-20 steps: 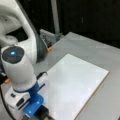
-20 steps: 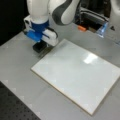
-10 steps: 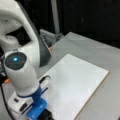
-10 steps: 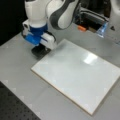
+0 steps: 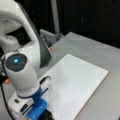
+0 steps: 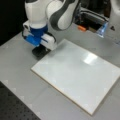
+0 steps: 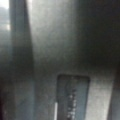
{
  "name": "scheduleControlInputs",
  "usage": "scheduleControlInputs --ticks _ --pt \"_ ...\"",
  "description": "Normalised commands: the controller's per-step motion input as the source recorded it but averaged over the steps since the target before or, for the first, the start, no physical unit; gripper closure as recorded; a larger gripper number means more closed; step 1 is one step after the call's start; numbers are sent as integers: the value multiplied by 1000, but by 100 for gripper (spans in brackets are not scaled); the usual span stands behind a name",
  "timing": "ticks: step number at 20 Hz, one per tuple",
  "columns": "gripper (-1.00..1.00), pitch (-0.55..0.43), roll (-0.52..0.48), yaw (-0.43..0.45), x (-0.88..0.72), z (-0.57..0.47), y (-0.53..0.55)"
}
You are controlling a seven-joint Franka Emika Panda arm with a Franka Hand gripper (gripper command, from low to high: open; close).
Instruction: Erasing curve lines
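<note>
The white board point(image 6: 75, 75) lies on the grey table, and it also shows in a front view point(image 5: 75, 82). No curve lines show on its surface in either front view. My gripper point(image 6: 40, 48) hangs low at the board's corner at a front view's left, holding a black block eraser point(image 6: 39, 53) just above the table. The white and blue hand hides the fingers. In a front view the hand point(image 5: 37, 110) is at the bottom left beside the board. A dark surface with a label point(image 7: 72, 100) fills the wrist view.
The grey table point(image 6: 20, 75) runs around the board. Behind the board stand a small orange object point(image 6: 81, 28), a pale blue piece point(image 6: 102, 29) and dark equipment. A black perforated surface point(image 6: 12, 107) lies at the bottom left corner.
The arm has sunk slightly and shifted a little with the eraser in its grip. The board looks the same.
</note>
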Motion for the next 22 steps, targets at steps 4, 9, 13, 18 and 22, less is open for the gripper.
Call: scheduleControlInputs --ticks 4,9,13,18,22 --pt "100 -28 185 -30 127 -21 -97" --pt "100 -24 196 -20 99 -15 -74" --pt "100 -26 185 3 82 -43 -69" --pt "100 -38 168 23 75 -63 -96" --pt "100 -67 161 19 92 -63 -113"
